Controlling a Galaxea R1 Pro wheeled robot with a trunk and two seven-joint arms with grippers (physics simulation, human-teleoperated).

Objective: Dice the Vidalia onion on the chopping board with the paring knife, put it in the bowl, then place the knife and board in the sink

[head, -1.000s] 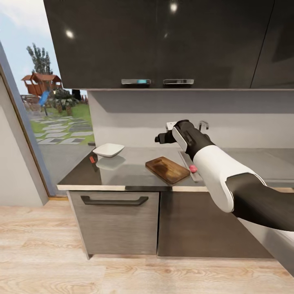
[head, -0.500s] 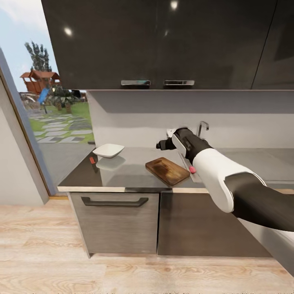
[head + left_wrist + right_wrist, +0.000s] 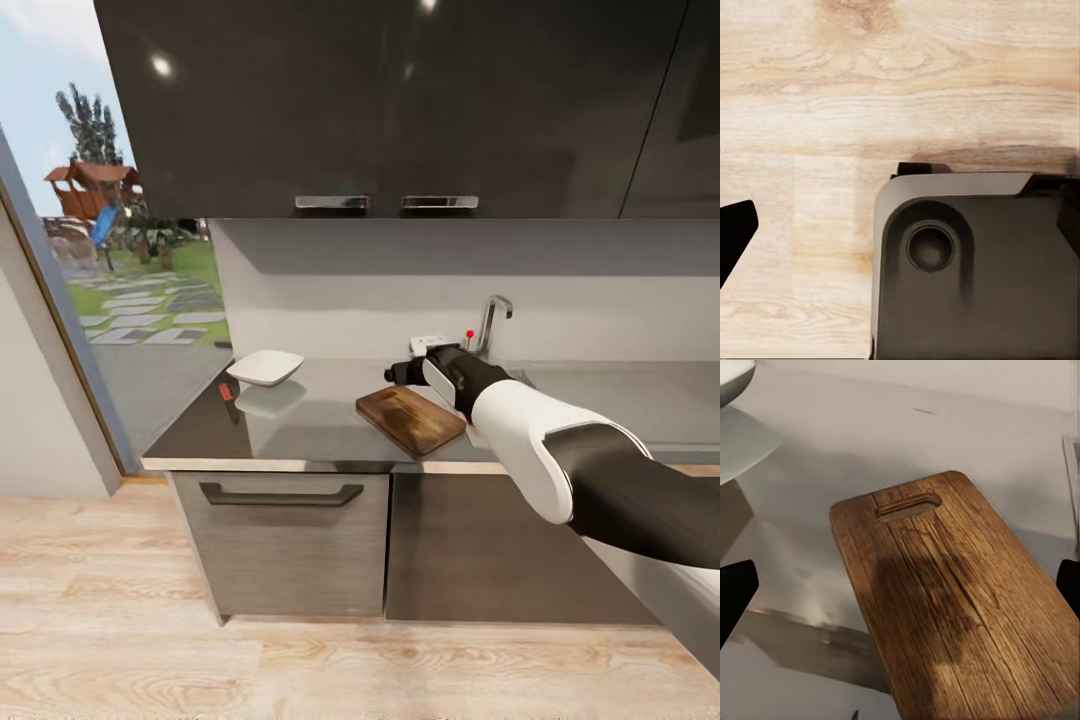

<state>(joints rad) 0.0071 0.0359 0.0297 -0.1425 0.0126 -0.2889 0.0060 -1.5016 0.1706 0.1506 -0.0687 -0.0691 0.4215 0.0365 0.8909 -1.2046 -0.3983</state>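
Head view, worktop: the dark grey glossy countertop [image 3: 300, 425] runs under glossy black upper cabinets [image 3: 400, 100], with a garden showing through a glass door [image 3: 100, 250] at the left.
Head view, board: the dark brown rectangular wooden chopping board [image 3: 410, 418] lies askew near the worktop's front edge.
Head view, bowl: the white shallow squarish bowl [image 3: 266, 367] sits at the worktop's left end, toward the back.
Head view, knife: the small red-handled paring knife [image 3: 228, 394] lies at the worktop's left edge, just in front of the bowl.
Head view, sink: the tall chrome tap [image 3: 492, 318] with its red knob rises behind the arm; the basin is mostly hidden and the onion cannot be made out.
Head view, right arm: the right gripper [image 3: 397, 373] hovers above the board's far end.
Left wrist view: the pale wood floor [image 3: 870, 97] and the robot's dark base [image 3: 975, 270]; the left hand's state cannot be told.
Right wrist view: the board [image 3: 960, 607], slot hole at its far end, lies below; the two dark fingertips [image 3: 735, 592] stand wide apart at either side.
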